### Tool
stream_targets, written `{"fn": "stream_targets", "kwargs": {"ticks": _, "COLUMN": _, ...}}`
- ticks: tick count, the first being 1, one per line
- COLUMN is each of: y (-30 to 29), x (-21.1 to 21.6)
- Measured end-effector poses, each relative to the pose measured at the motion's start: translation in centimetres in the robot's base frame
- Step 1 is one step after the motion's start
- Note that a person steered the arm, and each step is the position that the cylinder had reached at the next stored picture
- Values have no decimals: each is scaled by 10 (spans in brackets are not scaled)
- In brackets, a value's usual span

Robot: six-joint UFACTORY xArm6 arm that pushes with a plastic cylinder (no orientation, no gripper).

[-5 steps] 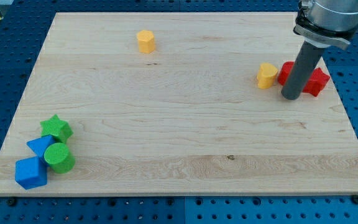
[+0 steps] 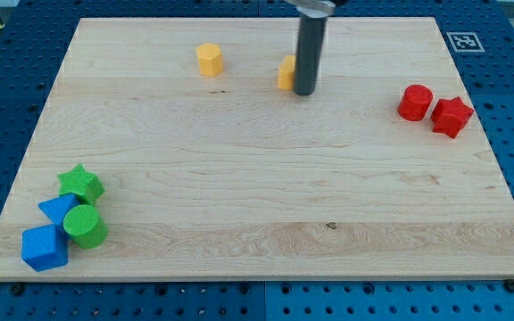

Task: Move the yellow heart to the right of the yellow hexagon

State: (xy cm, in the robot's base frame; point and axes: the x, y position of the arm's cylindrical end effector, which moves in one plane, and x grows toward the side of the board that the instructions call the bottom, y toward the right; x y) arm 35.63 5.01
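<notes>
The yellow hexagon point(image 2: 209, 59) sits near the view's top, left of centre. The yellow heart point(image 2: 286, 72) lies to its right, partly hidden behind my rod. My tip point(image 2: 304, 92) rests on the board touching the heart's right side, a little toward the view's bottom of it.
A red cylinder point(image 2: 414, 102) and a red star point(image 2: 451, 116) sit at the view's right. A green star point(image 2: 81, 184), blue triangle point(image 2: 58, 209), green cylinder point(image 2: 85, 226) and blue cube-like block point(image 2: 44, 248) cluster at the bottom left. A marker tag point(image 2: 465, 41) is at the top right.
My rod has swept from beside the red blocks to the view's upper middle. The yellow heart moved with it, left and up, toward the yellow hexagon. The red blocks now show fully.
</notes>
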Motion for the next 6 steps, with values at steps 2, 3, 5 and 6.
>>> {"fn": "stream_targets", "kwargs": {"ticks": 2, "y": 11, "x": -42}}
{"fn": "stream_targets", "kwargs": {"ticks": 3, "y": 6, "x": -55}}
{"fn": "stream_targets", "kwargs": {"ticks": 5, "y": -46, "x": -55}}
{"fn": "stream_targets", "kwargs": {"ticks": 6, "y": -63, "x": -55}}
